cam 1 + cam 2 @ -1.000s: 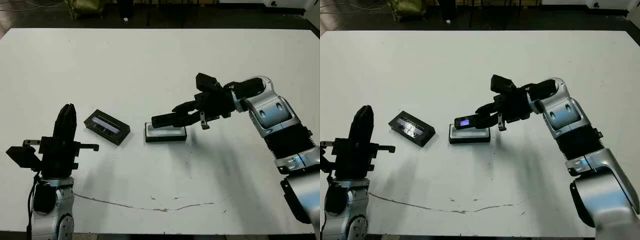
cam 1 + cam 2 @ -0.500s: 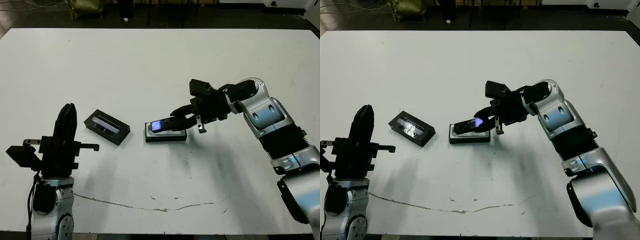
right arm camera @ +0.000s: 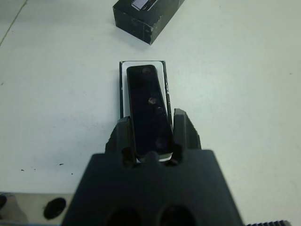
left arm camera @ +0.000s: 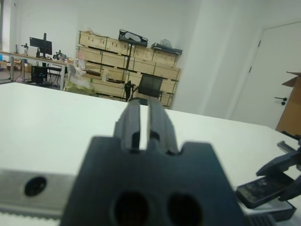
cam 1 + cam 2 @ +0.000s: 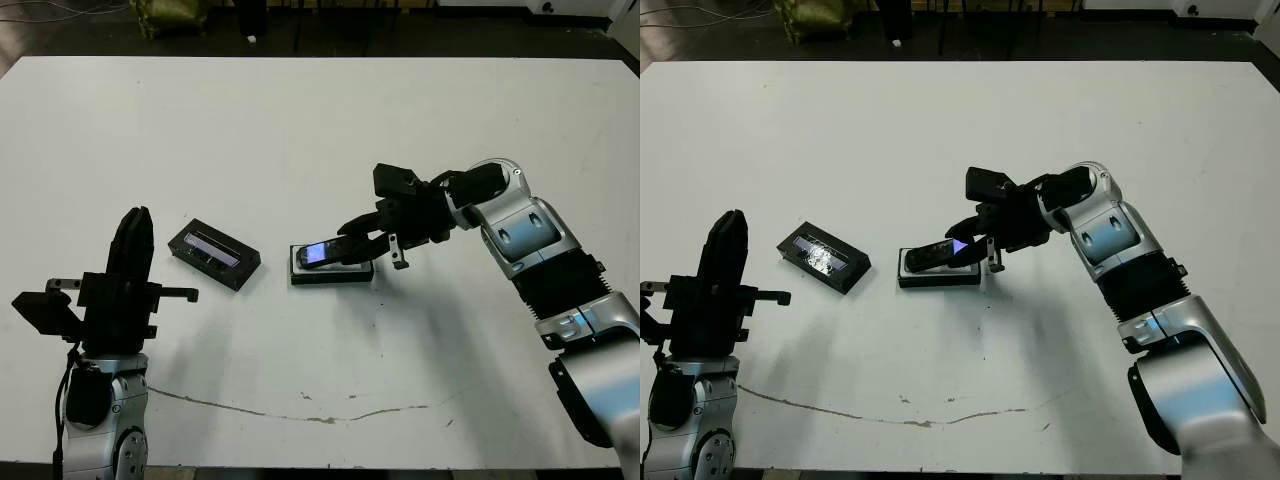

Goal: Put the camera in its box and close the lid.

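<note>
The camera (image 5: 318, 253), a slim black bar with a purplish-blue spot, is tilted over the box (image 5: 345, 272). Its far end is low on the white lining, while its near end is raised between the fingers of my right gripper (image 5: 352, 243), which is shut on it. In the right wrist view the camera (image 3: 148, 103) lies lengthwise over the box (image 3: 122, 87), covering most of it. The lid (image 5: 214, 254), black with a bluish strip, rests on the table left of the box, apart from it. My left gripper (image 5: 132, 235) points forward, tipped slightly up, at the near left, shut and holding nothing.
A thin dark line (image 5: 300, 408) runs across the white table (image 5: 300, 130) near its front edge. Dark floor and clutter lie beyond the far edge. The left wrist view shows a room with wooden crates (image 4: 127, 52) and a chair beyond the table.
My right gripper has moved left and down with the camera. The camera went from level above the box to tilted, its far end dipping into the box. The left arm has not moved.
</note>
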Robot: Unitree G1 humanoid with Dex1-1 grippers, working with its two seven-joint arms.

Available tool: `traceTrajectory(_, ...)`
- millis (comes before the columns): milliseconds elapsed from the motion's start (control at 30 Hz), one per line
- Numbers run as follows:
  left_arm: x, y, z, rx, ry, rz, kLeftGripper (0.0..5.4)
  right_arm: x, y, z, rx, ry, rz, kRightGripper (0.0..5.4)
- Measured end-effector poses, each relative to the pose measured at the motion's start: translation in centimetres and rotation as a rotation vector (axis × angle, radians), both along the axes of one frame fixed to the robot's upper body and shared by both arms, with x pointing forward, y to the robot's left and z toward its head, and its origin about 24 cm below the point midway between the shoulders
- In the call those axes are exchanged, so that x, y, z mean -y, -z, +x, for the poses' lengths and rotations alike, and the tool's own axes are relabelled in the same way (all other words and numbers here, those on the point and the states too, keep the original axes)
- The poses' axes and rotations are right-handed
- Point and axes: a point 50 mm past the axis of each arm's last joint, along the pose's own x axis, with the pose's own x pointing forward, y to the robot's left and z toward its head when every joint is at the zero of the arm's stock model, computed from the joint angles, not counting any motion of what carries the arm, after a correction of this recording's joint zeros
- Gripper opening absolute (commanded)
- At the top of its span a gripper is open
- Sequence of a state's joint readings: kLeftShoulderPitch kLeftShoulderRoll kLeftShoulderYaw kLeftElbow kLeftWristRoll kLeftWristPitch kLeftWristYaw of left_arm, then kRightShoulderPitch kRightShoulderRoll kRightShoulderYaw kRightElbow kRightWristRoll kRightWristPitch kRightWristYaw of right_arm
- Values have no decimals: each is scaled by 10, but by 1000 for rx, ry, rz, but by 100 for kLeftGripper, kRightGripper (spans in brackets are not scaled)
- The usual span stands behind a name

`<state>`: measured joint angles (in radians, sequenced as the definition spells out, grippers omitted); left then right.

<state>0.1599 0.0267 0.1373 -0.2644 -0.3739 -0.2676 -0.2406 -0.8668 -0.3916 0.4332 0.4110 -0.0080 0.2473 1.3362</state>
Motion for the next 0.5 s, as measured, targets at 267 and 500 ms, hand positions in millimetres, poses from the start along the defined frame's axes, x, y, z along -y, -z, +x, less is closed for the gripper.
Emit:
traceTrajectory(267,0,1,0,-3,0,-4,0,-3,6,1,-9,-1,9,33)
traceTrajectory(500,0,1,-1,-5,-7,-6,0,-7,8,1,-8,0,5,33)
